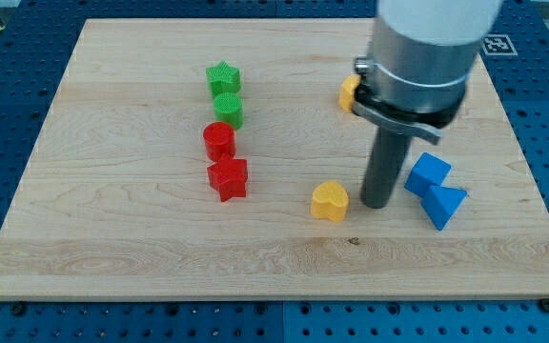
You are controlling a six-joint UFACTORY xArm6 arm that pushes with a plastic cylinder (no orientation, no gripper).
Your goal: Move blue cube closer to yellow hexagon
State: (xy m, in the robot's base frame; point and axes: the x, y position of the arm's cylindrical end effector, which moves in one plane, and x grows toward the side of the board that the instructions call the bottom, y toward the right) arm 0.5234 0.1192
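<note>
The blue cube (430, 172) lies at the view's right, touching a blue triangular block (443, 204) just below it. The yellow hexagon (349, 91) sits near the view's top, partly hidden behind the arm's grey body. My tip (377, 203) rests on the board just left of the blue cube, apart from it by a small gap. A yellow heart-shaped block (330, 201) lies just left of my tip.
A green star (223, 77) and a green cylinder (228, 110) stand in a column left of centre, with a red cylinder (219, 141) and a red star (228, 178) below them. The wooden board (112, 238) ends on a blue perforated table.
</note>
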